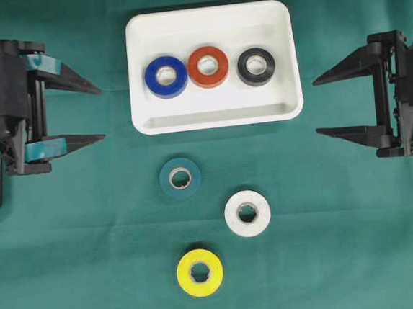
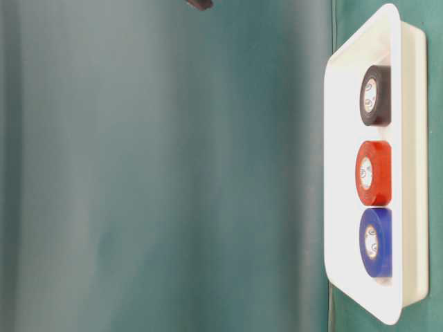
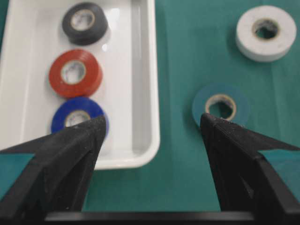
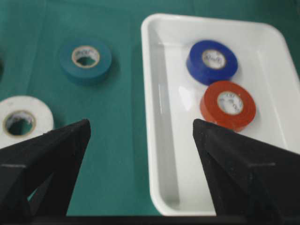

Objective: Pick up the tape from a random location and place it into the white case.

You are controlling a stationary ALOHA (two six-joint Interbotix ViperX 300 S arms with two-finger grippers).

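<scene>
The white case (image 1: 217, 114) lies at twelve o'clock on the green cloth (image 1: 344, 243), holding blue (image 1: 166, 76), red (image 1: 208, 66) and black (image 1: 256, 66) rolls in a row. Loose below it lie a teal roll (image 1: 179, 177) near the middle, then a white roll (image 1: 247, 213) and a yellow roll (image 1: 199, 272). The left gripper (image 1: 94, 112) at nine o'clock and the right gripper (image 1: 323, 106) at three o'clock both stand wide apart, empty.

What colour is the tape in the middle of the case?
Red-orange. The middle tape in the white case shows best in the left wrist view.
</scene>
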